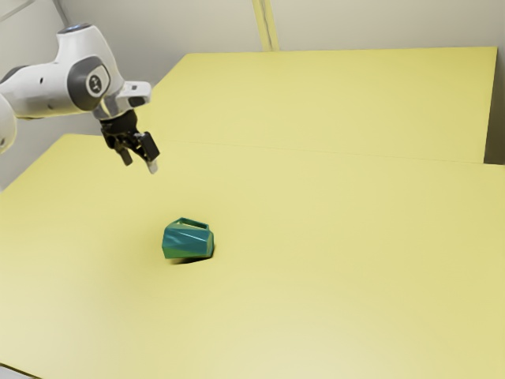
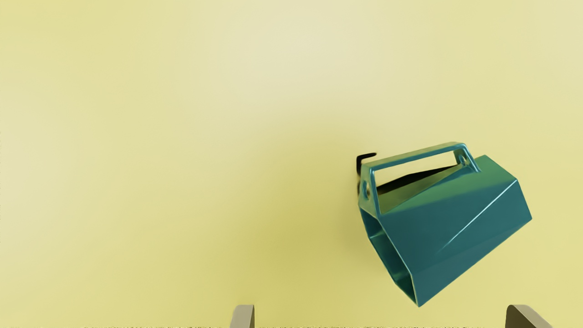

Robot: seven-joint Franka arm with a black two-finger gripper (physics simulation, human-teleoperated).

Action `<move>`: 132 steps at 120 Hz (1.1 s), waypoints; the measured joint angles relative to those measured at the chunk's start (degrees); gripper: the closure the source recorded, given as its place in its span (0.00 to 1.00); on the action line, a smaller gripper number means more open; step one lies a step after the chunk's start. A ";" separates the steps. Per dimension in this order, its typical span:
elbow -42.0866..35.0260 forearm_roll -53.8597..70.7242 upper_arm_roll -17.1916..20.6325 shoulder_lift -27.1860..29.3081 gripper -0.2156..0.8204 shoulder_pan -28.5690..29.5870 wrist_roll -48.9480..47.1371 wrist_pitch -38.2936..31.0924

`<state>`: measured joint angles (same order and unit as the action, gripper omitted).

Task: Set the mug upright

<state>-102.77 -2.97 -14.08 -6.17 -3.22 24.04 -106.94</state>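
My gripper point(image 1: 140, 164) hangs above the table toward the upper left of the exterior view, higher than the mug and apart from it. The teal, faceted mug point(image 1: 188, 242) lies on its side on the table, its handle toward the far side. In the wrist view the mug point(image 2: 455, 223) shows its open mouth at one end and its handle along one side. Wide apart at the bottom edge stand the fingertips of the gripper point(image 2: 380, 316), open with nothing held between them.
The yellow table point(image 1: 339, 253) spreads around the mug. Behind it is another yellow surface point(image 1: 339, 99), with a pale wall and a yellow post point(image 1: 267, 24) farther back. A table edge shows at the exterior view's lower left.
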 joint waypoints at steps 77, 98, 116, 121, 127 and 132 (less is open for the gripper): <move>-22.06 -28.75 -3.32 3.76 0.21 9.93 0.13 -8.75; -21.02 -34.56 -3.31 -0.58 0.21 5.45 2.32 -10.03; -19.73 -37.57 -3.31 -3.91 0.21 5.03 4.32 -10.63; -18.93 -38.24 -3.29 -4.81 0.21 4.60 4.85 -10.73; -18.48 -38.95 -3.25 -5.74 0.21 4.24 5.45 -10.83; -18.27 -39.50 -3.24 -6.44 0.21 4.06 5.92 -10.89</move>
<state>-121.04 -42.47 -17.32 -12.62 0.84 29.96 -117.83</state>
